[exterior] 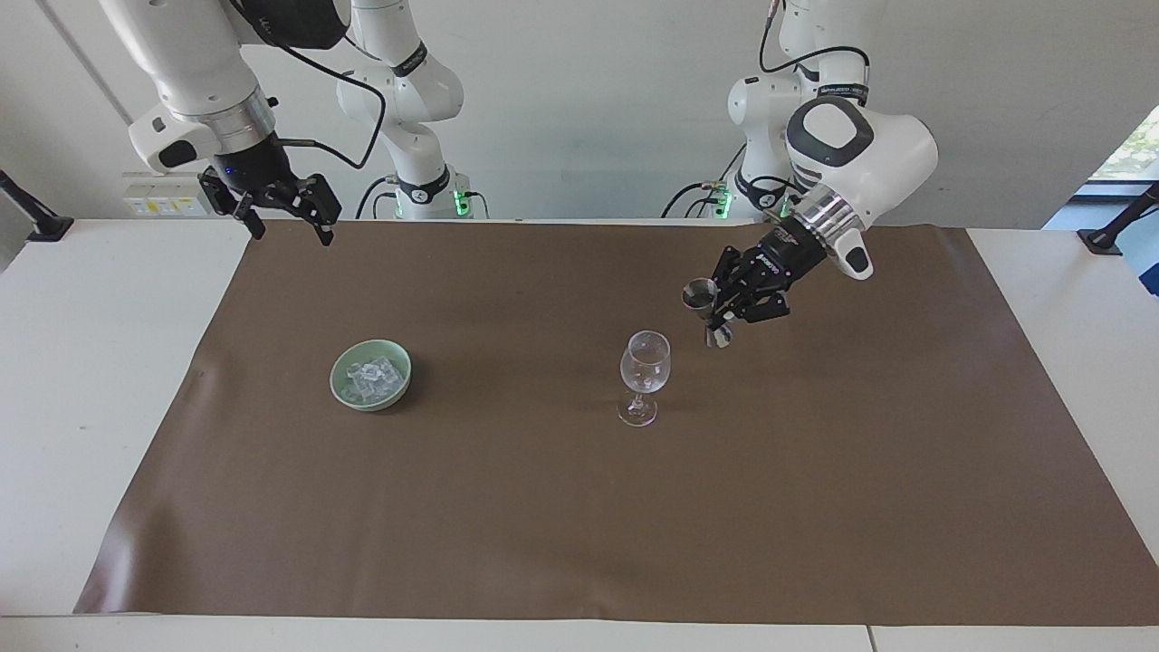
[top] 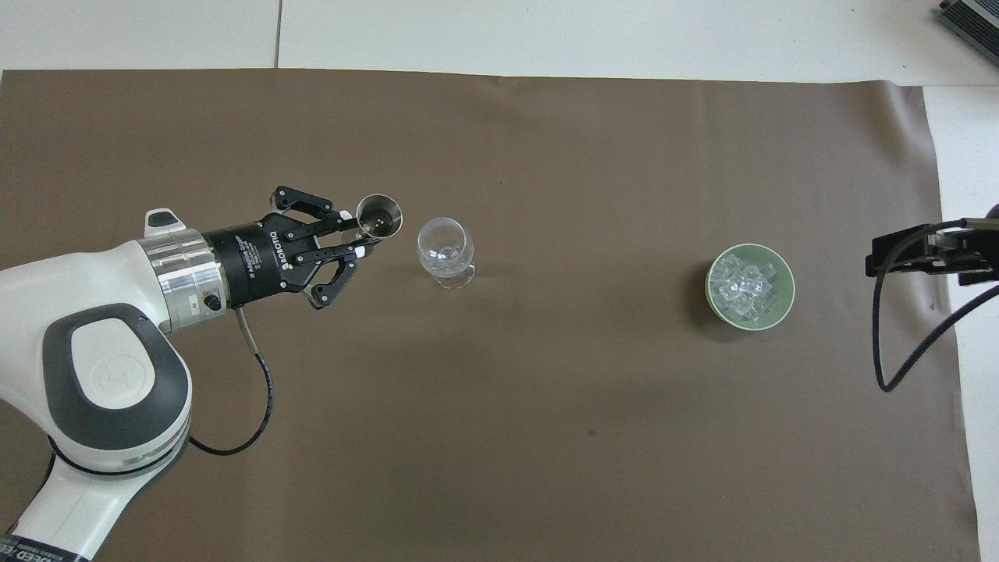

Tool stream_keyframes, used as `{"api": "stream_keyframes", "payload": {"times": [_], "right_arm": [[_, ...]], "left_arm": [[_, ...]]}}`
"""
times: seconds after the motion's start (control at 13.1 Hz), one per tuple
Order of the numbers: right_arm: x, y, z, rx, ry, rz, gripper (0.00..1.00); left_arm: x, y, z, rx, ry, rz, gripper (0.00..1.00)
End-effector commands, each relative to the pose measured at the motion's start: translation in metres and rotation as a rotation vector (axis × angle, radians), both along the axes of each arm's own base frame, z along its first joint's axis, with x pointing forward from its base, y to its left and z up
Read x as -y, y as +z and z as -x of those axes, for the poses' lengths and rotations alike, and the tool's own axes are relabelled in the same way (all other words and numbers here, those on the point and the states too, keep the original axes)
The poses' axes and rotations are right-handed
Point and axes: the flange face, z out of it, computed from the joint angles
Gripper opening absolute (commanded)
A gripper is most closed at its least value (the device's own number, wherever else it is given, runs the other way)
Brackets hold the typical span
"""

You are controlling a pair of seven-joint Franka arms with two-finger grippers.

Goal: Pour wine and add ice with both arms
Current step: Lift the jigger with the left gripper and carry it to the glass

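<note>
The glass (exterior: pixel 644 376) stands upright near the middle of the mat (exterior: pixel 579 507), which lies on the table (exterior: pixel 81 380). Toward the right arm's end of the table from the glass, well apart from it and about as near to the robots, sits the bowl (exterior: pixel 370 374) — the ice (exterior: pixel 371 375) lies in it. Up in the air just beside the glass, on the left arm's end, the left gripper (exterior: pixel 718 314) holds the measuring cup (exterior: pixel 698 295) upright — apart from the glass. The right gripper (exterior: pixel 288 214) waits over the mat's edge at the right arm's end, well apart from the glass and past the bowl.
</note>
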Motion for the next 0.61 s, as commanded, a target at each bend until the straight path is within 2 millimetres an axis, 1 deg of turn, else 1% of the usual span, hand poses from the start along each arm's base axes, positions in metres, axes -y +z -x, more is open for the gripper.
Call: {"api": "stream_keyframes", "payload": {"times": [0.0,0.08,0.15,0.3,0.38,0.53], "right_arm": [[0.005,0.004,0.004,0.000,0.014,-0.008,1.00],[0.005,0.004,0.004,-0.001,0.014,-0.008,1.00],[0.005,0.004,0.004,-0.001,0.014,-0.008,1.00],[0.005,0.004,0.004,-0.001,0.014,-0.008,1.00],[0.005,0.004,0.004,0.000,0.014,-0.008,1.00],[0.005,0.004,0.004,-0.001,0.014,-0.008,1.00]], "left_arm": [[0.006,0.004,0.006,0.012,0.028,-0.070,0.00],[0.011,-0.001,0.003,0.004,0.022,-0.093,0.00],[0.014,0.002,0.002,0.013,0.012,-0.107,0.00],[0.017,0.000,-0.001,0.029,0.001,-0.137,0.00],[0.022,-0.002,-0.002,0.032,-0.013,-0.163,0.00],[0.027,0.002,-0.011,0.033,-0.022,-0.211,0.00]]}}
